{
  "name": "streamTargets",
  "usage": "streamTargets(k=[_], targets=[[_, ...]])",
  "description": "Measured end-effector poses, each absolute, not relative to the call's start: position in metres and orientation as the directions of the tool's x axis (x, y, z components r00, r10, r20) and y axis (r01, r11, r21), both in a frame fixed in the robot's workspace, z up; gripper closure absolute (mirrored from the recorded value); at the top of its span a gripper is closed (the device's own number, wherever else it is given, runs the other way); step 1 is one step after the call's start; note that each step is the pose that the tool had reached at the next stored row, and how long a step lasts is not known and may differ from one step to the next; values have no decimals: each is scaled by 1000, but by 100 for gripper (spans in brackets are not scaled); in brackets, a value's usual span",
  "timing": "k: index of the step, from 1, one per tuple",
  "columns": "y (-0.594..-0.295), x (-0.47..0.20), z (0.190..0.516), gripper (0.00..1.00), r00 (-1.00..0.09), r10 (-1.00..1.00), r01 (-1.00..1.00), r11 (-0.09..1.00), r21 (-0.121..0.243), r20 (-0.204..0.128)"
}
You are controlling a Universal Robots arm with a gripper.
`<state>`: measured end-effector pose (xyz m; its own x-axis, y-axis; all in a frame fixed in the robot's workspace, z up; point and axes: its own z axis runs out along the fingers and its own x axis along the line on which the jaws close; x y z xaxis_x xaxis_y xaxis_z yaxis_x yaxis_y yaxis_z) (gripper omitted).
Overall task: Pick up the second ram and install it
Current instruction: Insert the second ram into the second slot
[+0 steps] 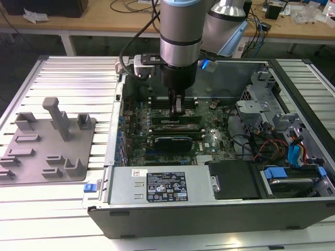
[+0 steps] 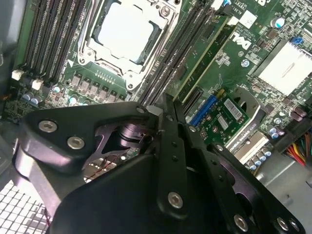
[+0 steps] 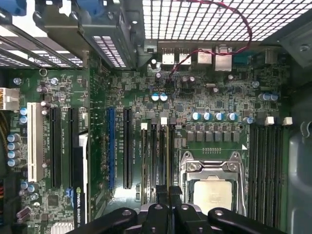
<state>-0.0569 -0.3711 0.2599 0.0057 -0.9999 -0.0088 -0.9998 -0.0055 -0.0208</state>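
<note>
The second ram (image 2: 207, 51), a long green stick, is held in my gripper above the memory slots of the motherboard inside the open computer case. It also appears as a thin strip in the first wrist view (image 3: 168, 156) and as a dark bar in the exterior view (image 1: 175, 123). My gripper (image 1: 177, 110) reaches straight down into the case with its fingers shut together. The fingertips (image 2: 165, 105) sit at the middle of the stick. The gripper (image 3: 168, 191) is next to the silver processor (image 3: 210, 195).
A grey tray (image 1: 31, 157) with upright posts lies on the slatted table at the exterior view's left. Inside the case, a graphics card (image 1: 172, 142) lies just in front of the slots. The power supply (image 1: 157, 185) and drive cables (image 1: 277, 149) sit nearby.
</note>
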Motion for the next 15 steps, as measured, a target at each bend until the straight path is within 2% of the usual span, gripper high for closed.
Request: streamTargets(k=[15], targets=[[-373, -53, 239, 90, -4, -1000, -1000, 4, -21, -9]])
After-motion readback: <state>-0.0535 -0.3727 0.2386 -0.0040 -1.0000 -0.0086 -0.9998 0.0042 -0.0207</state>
